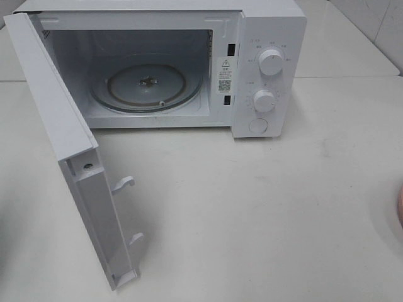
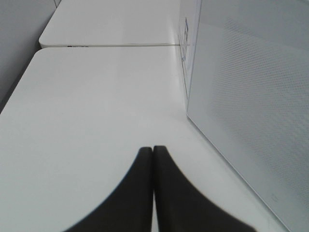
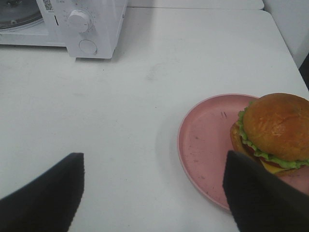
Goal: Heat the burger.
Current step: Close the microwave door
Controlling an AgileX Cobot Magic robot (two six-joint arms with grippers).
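Note:
The burger [image 3: 274, 131], with a golden-brown bun, green lettuce and yellow cheese, sits on a round pink plate [image 3: 206, 145] on the white table. My right gripper [image 3: 154, 188] is open and empty, one finger near the plate's edge beside the burger. In the exterior high view only the plate's rim [image 1: 400, 207] shows at the right edge; the burger is out of view there. The white microwave [image 1: 264, 69] stands at the back with its door [image 1: 63, 145] swung open and its glass turntable [image 1: 148, 85] bare. My left gripper [image 2: 152, 151] is shut and empty, beside the open door [image 2: 251, 106].
The microwave's two knobs [image 1: 271, 63] and round button [image 1: 258, 125] are on its right panel; only the lower knob and the button also show in the right wrist view [image 3: 79, 20]. A second white table [image 2: 111, 21] adjoins at the back. The open door juts forward on the left.

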